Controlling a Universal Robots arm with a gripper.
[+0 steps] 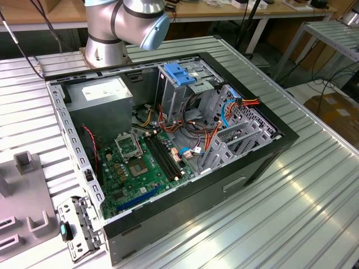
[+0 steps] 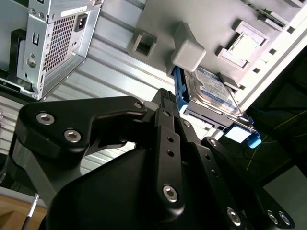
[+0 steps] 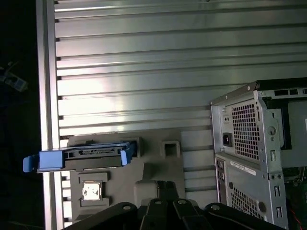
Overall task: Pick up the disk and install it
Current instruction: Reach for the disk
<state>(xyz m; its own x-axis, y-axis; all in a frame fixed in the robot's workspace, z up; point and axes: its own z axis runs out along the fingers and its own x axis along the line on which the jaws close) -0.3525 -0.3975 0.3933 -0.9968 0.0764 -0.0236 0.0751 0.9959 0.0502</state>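
Black link arms of the tool are looming nearest the lens in the second wrist view. The tool is closed, though the disk is plainly not in its grasp. Just beyond the tool, the disk is sitting on edge in a grey holder plate on the ribbed counter. It is showing its label face and blue side rails, and a grey block of the plate is standing against one end. By my reading the pickup is at its approach, with the tool hovering near the disk but apart from it. Doing this well is probably meaning squaring the tool to the disk's long sides, closing on the rails rather than the label, and lifting straight out so nothing is catching on the holder. Beside the plate the open computer case is lying on its side. It is holding a green motherboard, a grey power supply, loose coloured cables and a metal drive cage wearing a blue bracket.
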